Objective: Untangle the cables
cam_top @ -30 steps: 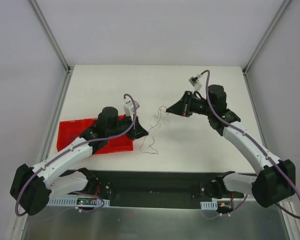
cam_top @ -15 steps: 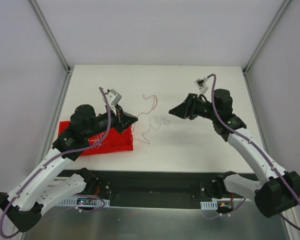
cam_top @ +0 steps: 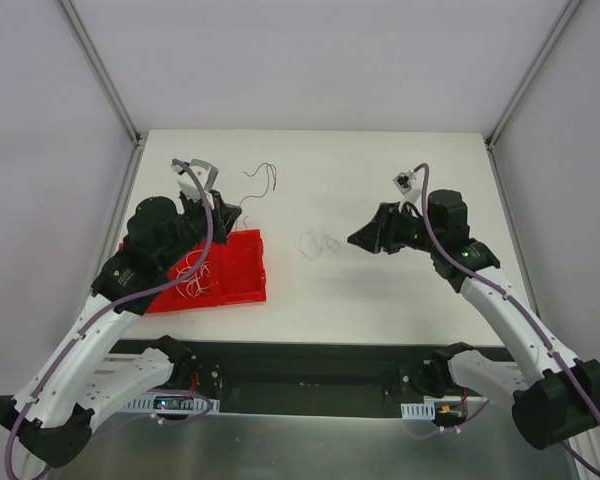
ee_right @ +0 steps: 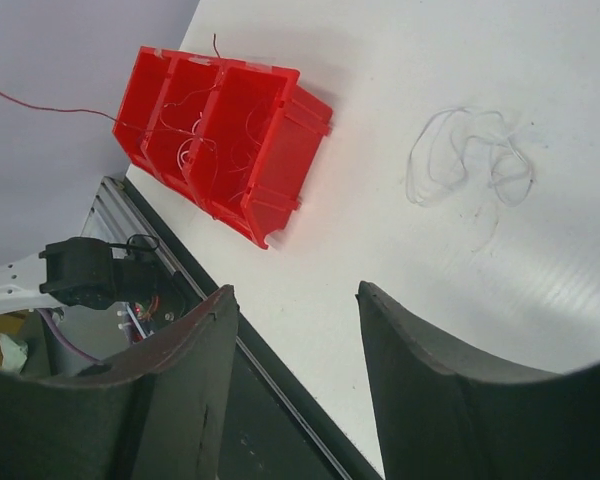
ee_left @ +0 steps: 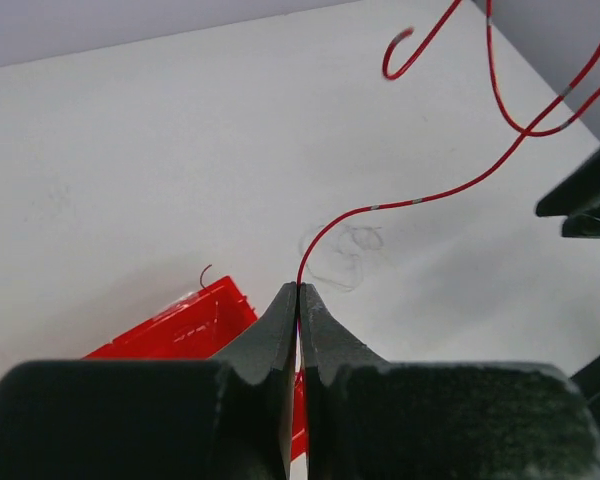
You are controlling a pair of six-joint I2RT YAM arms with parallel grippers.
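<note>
A thin dark red cable [cam_top: 263, 176] hangs in the air from my left gripper [cam_top: 234, 212], which is raised above the red bin's far end. In the left wrist view the jaws [ee_left: 298, 288] are shut on this red cable [ee_left: 420, 200], which curls up and to the right. A whitish cable [cam_top: 320, 243] lies loose in a small loopy heap at mid-table, apart from the red one. It also shows in the wrist views as the whitish loops [ee_left: 345, 255] [ee_right: 470, 155]. My right gripper [cam_top: 356, 238] hovers just right of it, open and empty [ee_right: 295, 295].
A red compartment bin [cam_top: 242, 272] sits on the table's left side with several thin wires inside it; it also shows as the red bin [ee_right: 230, 140] [ee_left: 180, 325]. A black strip [cam_top: 310, 365] runs along the near table edge between the arm bases.
My left arm swung left and back, carrying the red cable up and away from the whitish one. My right gripper opened, released the red cable and drew slightly back.
</note>
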